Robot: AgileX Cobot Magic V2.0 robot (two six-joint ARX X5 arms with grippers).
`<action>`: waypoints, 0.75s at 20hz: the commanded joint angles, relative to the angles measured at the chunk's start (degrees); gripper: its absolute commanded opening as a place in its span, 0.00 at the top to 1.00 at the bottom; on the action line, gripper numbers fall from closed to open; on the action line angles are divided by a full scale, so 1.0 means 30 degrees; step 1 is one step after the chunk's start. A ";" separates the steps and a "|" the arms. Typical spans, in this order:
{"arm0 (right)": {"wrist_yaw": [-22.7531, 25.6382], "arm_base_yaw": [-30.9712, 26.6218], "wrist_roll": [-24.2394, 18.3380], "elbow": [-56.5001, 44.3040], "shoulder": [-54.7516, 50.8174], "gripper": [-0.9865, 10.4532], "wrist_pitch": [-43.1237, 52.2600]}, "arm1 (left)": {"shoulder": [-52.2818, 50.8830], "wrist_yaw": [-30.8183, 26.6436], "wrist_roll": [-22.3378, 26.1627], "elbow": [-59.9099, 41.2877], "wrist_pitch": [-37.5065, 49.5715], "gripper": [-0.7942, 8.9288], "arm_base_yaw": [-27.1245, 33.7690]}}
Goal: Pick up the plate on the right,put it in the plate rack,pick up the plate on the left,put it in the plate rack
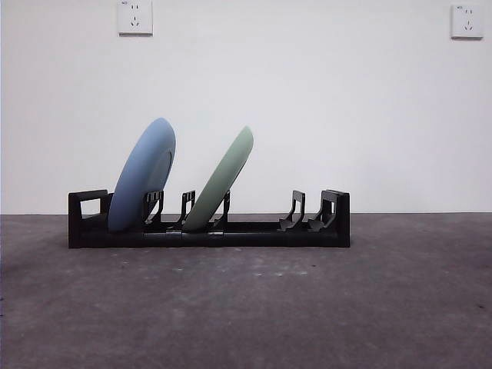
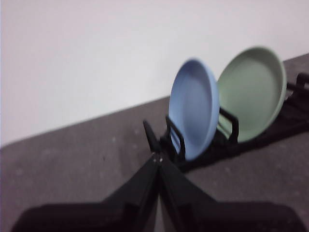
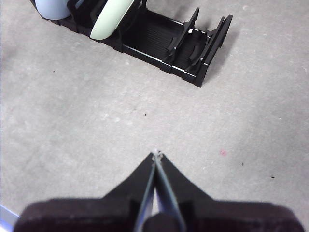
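Note:
The black plate rack stands across the middle of the table. A blue plate leans in its left slots and a green plate leans in slots just right of it. The left wrist view shows the blue plate and the green plate standing in the rack, with my left gripper shut and empty, short of the rack's end. My right gripper is shut and empty over bare table, away from the rack. Neither gripper appears in the front view.
The rack's right half holds only empty dividers. Grey table stretches in front of the rack. A white wall with two sockets stands behind.

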 commanded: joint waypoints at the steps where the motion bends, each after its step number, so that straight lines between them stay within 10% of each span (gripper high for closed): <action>1: 0.0087 0.0015 0.0080 -0.0146 0.0007 0.91 0.0131 | -0.1217 -0.0066 -0.1100 -0.1603 0.0306 0.92 0.0299; 15: 0.0095 0.0007 0.0080 -0.0146 0.0007 0.91 0.0131 | -0.2958 0.0080 -0.3198 -0.3672 -0.1756 0.92 0.0925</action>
